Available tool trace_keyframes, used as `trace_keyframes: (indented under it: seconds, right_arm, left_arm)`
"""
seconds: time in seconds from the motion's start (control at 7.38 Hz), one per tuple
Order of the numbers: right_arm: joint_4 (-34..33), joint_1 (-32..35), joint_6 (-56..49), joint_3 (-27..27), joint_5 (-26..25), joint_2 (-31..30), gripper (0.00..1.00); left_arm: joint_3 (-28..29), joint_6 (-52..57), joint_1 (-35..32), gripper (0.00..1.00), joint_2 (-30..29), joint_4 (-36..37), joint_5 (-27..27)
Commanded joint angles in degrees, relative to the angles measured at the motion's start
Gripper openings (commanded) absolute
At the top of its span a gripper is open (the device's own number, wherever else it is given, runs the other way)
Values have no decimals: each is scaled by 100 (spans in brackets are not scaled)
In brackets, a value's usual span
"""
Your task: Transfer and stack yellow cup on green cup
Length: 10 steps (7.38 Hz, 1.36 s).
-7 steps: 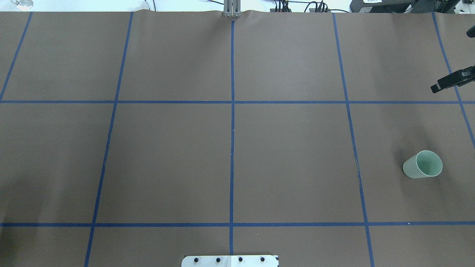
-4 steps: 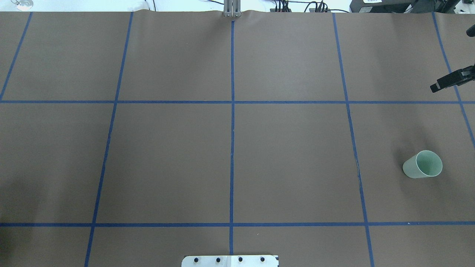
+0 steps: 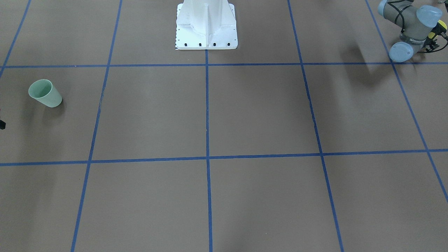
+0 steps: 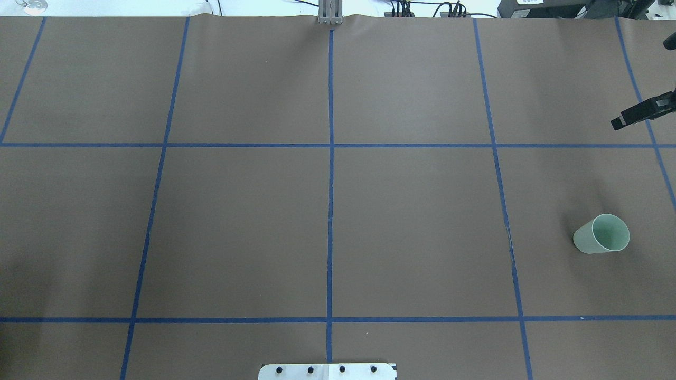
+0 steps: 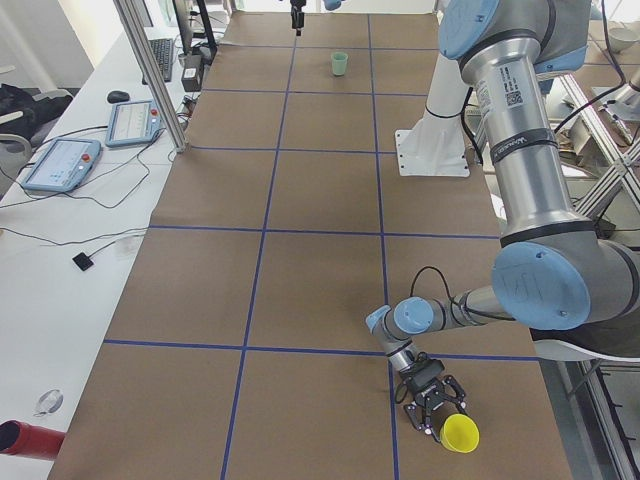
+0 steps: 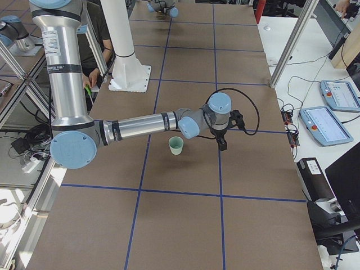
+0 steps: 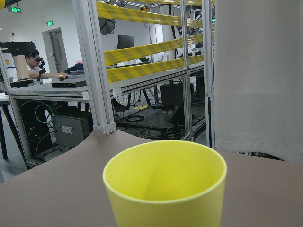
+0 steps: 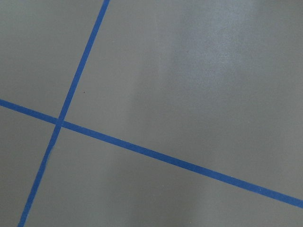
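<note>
Little of the task is done, by the look of it. The yellow cup (image 5: 460,434) stands upright at the tips of the left gripper (image 5: 437,415), at the desk's (image 4: 412,227) end on the robot's left. It is right in front of the left wrist camera and fills the lower part of that view. The fingers do not show there. The gripper is spread, not pinching the cup; the side view is too small to tell whether the cup is off the desk.

The green cup (image 4: 602,235) stands upright near the right gripper (image 4: 619,123), not touching it, and far across the desk from the left one. The right gripper is spread. Nothing shows in it.

Both cups are empty: the yellow one's inside is bare in the wrist view, and the green one's in the overhead view.

Left to do, I judge: a sure grasp, the carry across, perhaps a hand-over to the right arm, then lowering yellow into green.
</note>
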Motion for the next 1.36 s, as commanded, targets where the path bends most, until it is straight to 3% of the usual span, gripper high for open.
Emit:
trace_keyframes:
  seconds: [0.0,0.68,0.81,1.22]
  right_arm:
    - [0,-9,2,3,-7,0,100]
    - [0,-35,2,38,2,0,100]
    - [0,-35,2,56,2,0,100]
    - [0,-35,19,100,2,-9,100]
  left_arm:
    - [47,-58,41,94,5,-7,-91]
    - [329,-225,129,94,49,-375,-91]
    - [337,-260,146,88,49,-384,-91]
    - [346,-375,243,40,66,-376,-83]
